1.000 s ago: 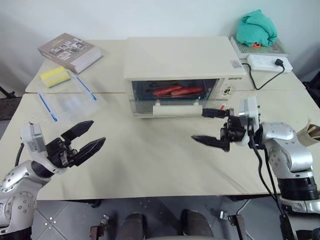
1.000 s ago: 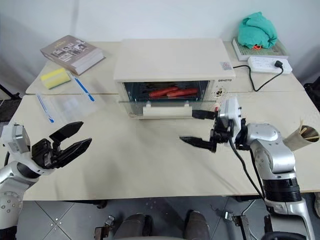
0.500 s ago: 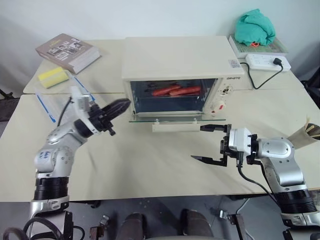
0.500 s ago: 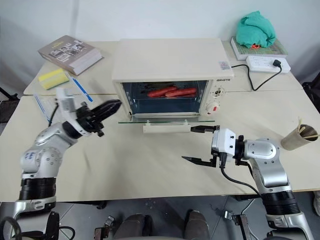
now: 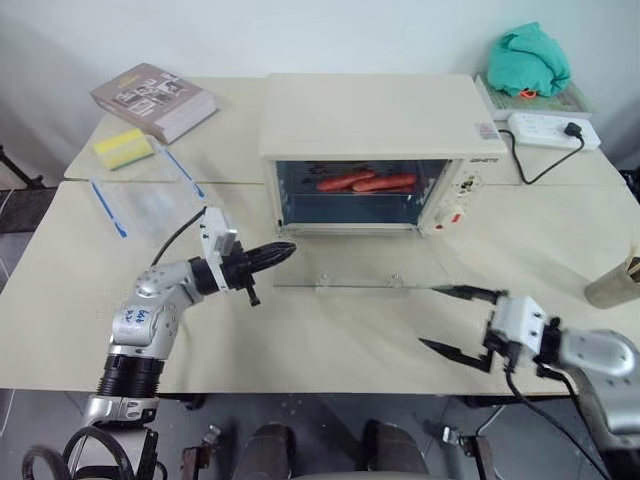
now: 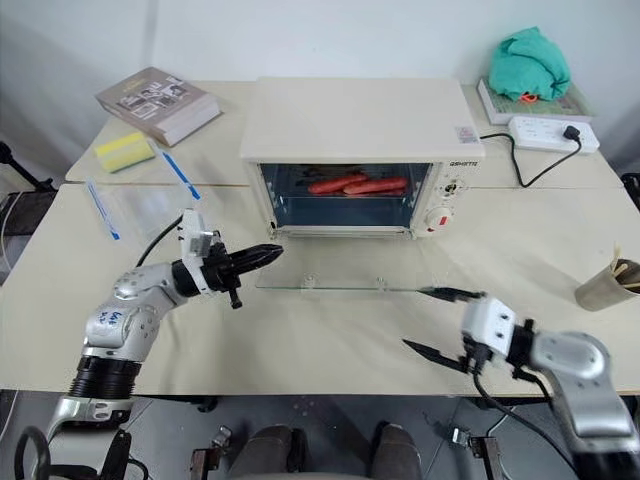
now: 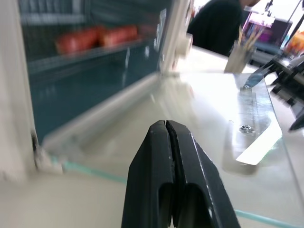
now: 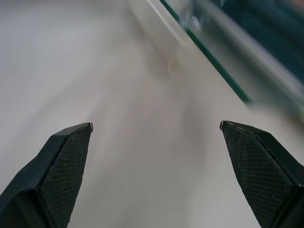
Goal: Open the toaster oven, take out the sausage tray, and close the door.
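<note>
The cream toaster oven stands at the back centre of the table. Its glass door hangs open, lying flat out over the table. Inside, the sausage tray holds long red sausages. My left gripper is shut and empty, and its tip points at the door's left front corner. My right gripper is open and empty, low over the table by the door's right front corner. In the right wrist view its fingers stand wide apart, with the door's glass edge ahead.
A book, a yellow sponge and a clear plastic box with blue clips lie at the left. A green cloth and a power strip sit at the back right. A paper cup stands at the right edge.
The door has dropped from ajar to fully open and flat. My left gripper shut and came in to the door's left corner. My right gripper drew back and down from the handle.
</note>
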Controlling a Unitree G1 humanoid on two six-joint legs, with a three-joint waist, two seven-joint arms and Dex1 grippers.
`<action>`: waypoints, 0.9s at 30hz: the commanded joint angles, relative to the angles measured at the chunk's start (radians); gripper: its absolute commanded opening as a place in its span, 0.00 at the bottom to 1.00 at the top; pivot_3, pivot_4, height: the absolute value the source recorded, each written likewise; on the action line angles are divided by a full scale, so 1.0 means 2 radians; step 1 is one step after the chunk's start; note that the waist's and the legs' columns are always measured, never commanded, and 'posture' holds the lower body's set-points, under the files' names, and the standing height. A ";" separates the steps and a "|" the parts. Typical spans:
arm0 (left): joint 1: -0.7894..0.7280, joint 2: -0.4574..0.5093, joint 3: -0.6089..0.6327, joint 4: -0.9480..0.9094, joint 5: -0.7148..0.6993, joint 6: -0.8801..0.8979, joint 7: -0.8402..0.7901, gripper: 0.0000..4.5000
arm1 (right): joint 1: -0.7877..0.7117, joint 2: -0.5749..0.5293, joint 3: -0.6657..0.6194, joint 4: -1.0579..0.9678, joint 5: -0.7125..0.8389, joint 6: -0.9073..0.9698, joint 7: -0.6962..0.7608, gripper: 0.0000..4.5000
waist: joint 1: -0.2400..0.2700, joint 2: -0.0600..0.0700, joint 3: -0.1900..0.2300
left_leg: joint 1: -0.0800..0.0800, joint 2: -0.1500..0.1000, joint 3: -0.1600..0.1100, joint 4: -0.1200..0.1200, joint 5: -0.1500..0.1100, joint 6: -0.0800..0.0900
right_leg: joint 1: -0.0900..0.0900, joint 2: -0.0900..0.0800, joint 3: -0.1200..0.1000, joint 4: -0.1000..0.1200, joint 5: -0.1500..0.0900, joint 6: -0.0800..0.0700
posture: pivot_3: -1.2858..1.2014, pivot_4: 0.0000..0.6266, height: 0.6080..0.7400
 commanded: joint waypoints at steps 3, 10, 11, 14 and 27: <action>0.012 -0.002 -0.004 0.015 0.022 -0.029 -0.013 0.00 | 0.014 -0.006 -0.055 -0.007 -0.024 -0.030 -0.052 1.00 | -0.005 0.000 0.000 | 0.001 0.000 0.001 0.000 0.000 0.000 | 0.000 0.000 0.001 0.000 0.000 0.000 | 0.52 0.24 1.00; 0.027 0.005 -0.009 0.032 0.037 -0.034 -0.024 0.04 | -0.123 0.030 0.025 -0.061 -0.117 0.023 -0.167 1.00 | -0.014 0.000 0.000 | 0.001 0.001 0.001 0.001 0.001 0.000 | 0.000 0.000 0.001 0.002 0.001 -0.001 | 0.52 0.24 1.00; 0.029 0.006 -0.009 0.034 0.040 -0.041 -0.025 0.09 | -0.141 0.036 0.041 -0.068 -0.132 0.045 -0.181 1.00 | -0.014 0.000 0.000 | 0.001 0.001 0.001 0.001 0.001 0.000 | 0.000 0.000 0.001 0.002 0.001 -0.001 | 0.52 0.24 1.00; 0.041 0.008 -0.005 0.030 0.044 -0.058 -0.027 0.24 | -0.201 0.057 0.102 -0.074 -0.174 0.077 -0.199 1.00 | -0.014 0.000 0.000 | 0.001 0.001 0.001 0.001 0.001 0.000 | 0.000 0.000 0.001 0.002 0.001 -0.001 | 0.52 0.24 1.00; 0.189 -0.002 0.153 -0.105 -0.050 -0.118 0.005 0.99 | -0.412 0.143 0.290 0.110 -0.443 0.036 -0.345 1.00 | -0.018 0.000 0.000 | 0.000 0.001 0.000 0.000 0.001 0.000 | -0.001 0.000 0.000 0.002 0.001 -0.001 | 0.52 0.24 1.00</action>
